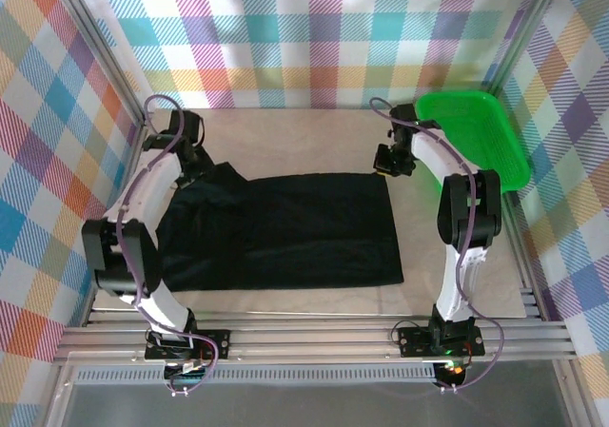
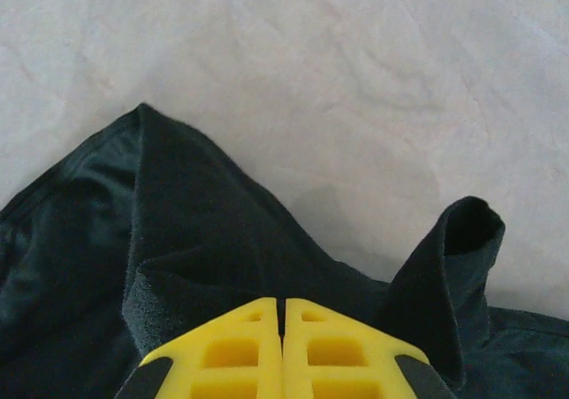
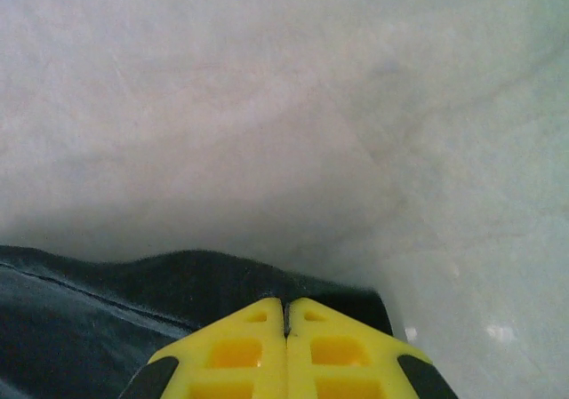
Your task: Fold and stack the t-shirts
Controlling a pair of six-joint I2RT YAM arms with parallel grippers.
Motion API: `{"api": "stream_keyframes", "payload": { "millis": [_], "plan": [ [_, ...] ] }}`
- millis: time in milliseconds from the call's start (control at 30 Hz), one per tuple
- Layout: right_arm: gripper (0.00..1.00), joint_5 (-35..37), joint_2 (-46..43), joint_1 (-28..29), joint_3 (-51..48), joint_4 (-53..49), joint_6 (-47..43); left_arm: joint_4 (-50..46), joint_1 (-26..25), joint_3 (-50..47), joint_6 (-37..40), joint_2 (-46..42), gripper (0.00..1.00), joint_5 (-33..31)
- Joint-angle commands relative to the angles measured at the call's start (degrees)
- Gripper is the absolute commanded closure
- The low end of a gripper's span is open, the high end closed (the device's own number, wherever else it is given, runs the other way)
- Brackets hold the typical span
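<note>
Black t-shirt (image 1: 304,227) lies spread; left gripper (image 2: 283,305) and right gripper (image 3: 285,306) each pinch its far edge, fingers pressed together, nipped cloth hidden beneath them

A pale, marbled tabletop (image 1: 285,132) here. Got a black t-shirt (image 1: 304,227) spread mostly flat across the middle, bunched up at its left end. Also got a bright green mesh basket (image 1: 476,132) parked in the far right corner, apart from the shirt.
</note>
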Motion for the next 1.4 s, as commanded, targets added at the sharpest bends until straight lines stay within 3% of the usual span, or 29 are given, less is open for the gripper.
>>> {"api": "stream_keyframes", "payload": {
  "millis": [0, 300, 467, 767, 1367],
  "plan": [
    [1.00, -0.74, -5.95, 0.63, -5.14, 1.59, 0.35, -1.34, -0.41, -6.54, -2.59, -7.64, 1.00, -2.35],
    [1.00, 0.14, -18.14, 1.69, -24.53, 3.23, 4.94, -6.96, -0.40, -24.49, -8.55, -26.30, 1.00, -4.83],
    [1.00, 0.67, -21.40, 1.67, -31.32, 3.86, 5.70, -9.06, -0.40, -30.62, -12.44, -31.56, 1.00, -5.14],
    [1.00, 3.77, -26.81, 1.77, -33.96, 1.72, 6.23, -9.69, -0.41, -32.92, -13.30, -32.65, 1.00, -5.55],
    [1.00, 2.11, -29.47, 3.36, -42.35, 2.11, 11.22, -7.76, -0.40, -34.16, -12.75, -29.98, 1.00, -5.42]
  ]
}}
